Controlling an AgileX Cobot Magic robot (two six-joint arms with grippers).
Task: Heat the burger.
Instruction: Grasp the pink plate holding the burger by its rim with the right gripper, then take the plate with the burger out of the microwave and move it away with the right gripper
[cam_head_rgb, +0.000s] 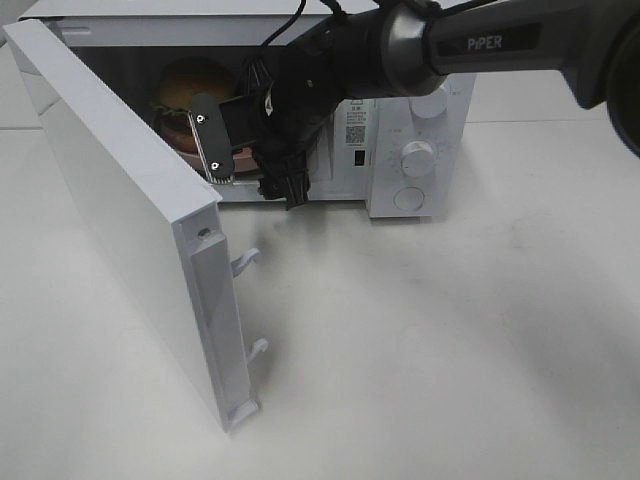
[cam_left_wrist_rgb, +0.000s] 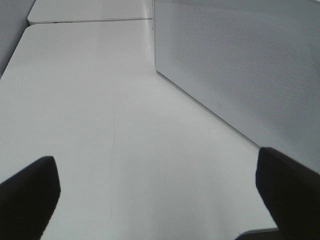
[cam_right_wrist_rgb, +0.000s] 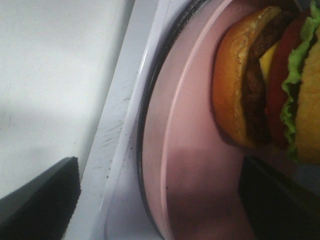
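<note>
The burger (cam_head_rgb: 190, 85), with a tan bun, dark patty and green lettuce, sits on a pink plate (cam_head_rgb: 186, 142) inside the open microwave (cam_head_rgb: 395, 120). In the right wrist view the burger (cam_right_wrist_rgb: 250, 85) rests on the plate (cam_right_wrist_rgb: 200, 150), close ahead. My right gripper (cam_head_rgb: 250, 165) reaches into the microwave's mouth from the right. It is open, its dark fingers (cam_right_wrist_rgb: 40, 200) wide apart on either side of the plate's near rim, and it holds nothing. My left gripper (cam_left_wrist_rgb: 157, 200) is open over bare table, out of the exterior view.
The white microwave door (cam_head_rgb: 120, 200) swings out to the left toward the table's front, latch hooks (cam_head_rgb: 247, 262) sticking out of its edge. The left wrist view shows its perforated outer face (cam_left_wrist_rgb: 240, 60). Two knobs (cam_head_rgb: 417, 157) sit on the right-hand control panel.
</note>
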